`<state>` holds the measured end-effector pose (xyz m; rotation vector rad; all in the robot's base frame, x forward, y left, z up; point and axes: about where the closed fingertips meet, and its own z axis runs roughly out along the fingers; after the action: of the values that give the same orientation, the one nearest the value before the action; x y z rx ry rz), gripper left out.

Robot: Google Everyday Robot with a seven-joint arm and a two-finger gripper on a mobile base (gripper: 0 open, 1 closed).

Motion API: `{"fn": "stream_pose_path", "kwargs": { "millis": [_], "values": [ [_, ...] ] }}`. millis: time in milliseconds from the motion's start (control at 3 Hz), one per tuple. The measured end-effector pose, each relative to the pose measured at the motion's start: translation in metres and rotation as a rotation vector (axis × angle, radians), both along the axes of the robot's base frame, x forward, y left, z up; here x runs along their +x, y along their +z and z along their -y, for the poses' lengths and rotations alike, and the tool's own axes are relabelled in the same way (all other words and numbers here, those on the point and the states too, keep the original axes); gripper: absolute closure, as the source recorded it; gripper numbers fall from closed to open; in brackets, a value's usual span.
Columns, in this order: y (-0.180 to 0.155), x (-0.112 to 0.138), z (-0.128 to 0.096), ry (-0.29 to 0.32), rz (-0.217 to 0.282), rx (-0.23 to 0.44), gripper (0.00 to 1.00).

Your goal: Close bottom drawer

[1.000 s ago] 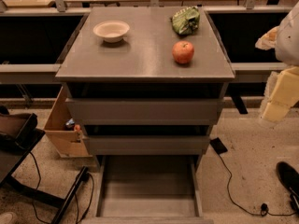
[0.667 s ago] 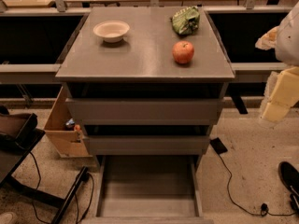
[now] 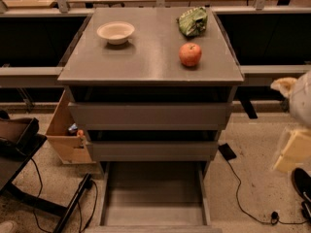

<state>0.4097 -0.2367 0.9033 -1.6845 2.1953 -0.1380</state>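
Gripper (image 3: 293, 149) hangs at the right edge, apart from the desk (image 3: 146, 67); its open or closed state cannot be told. Bottom drawer (image 3: 153, 198) stands pulled out below two wider drawers (image 3: 150, 114).

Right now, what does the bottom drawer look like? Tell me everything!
The bottom drawer is grey and pulled far out toward the camera. Inside is a shallow, plain tray with nothing in it. Its flat front lies at the picture's bottom edge. Nothing touches it; the tool hangs apart, at the picture's right side.
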Motion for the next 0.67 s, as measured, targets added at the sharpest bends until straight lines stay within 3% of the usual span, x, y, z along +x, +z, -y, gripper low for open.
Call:
{"fn": "stream_pose_path", "kwargs": {
  "millis": [333,667],
  "values": [
    [-0.068,-0.020,0.016,0.000,0.002,0.012,0.00],
    [-0.124,-0.022,0.023,-0.004,0.039,0.020,0.00]
  ]
}}
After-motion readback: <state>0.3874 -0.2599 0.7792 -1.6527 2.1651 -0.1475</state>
